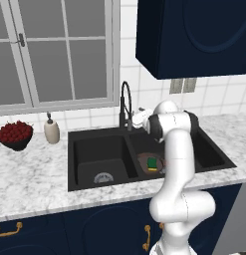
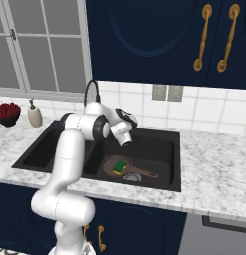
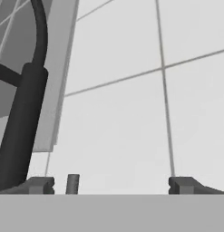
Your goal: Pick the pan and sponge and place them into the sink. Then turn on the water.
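Wide-open, empty claw (image 3: 111, 183) just beside faucet (image 3: 20, 118), above pan (image 2: 119, 167) with sponge (image 2: 119, 167)

A dark bowl of red fruit (image 1: 15, 136) sits on the marble counter (image 1: 30, 174), left of the beige soap dispenser (image 1: 51, 130). Behind the dispenser, a window (image 1: 55, 50); to its right, what seems an outlet plate (image 1: 183, 85).

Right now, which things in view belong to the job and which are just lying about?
Job:
pan, in the sink's right basin
sponge, lying in the pan
sink
faucet, no water running
hand, open, near the faucet

Lying about:
bowl of red fruit
soap dispenser
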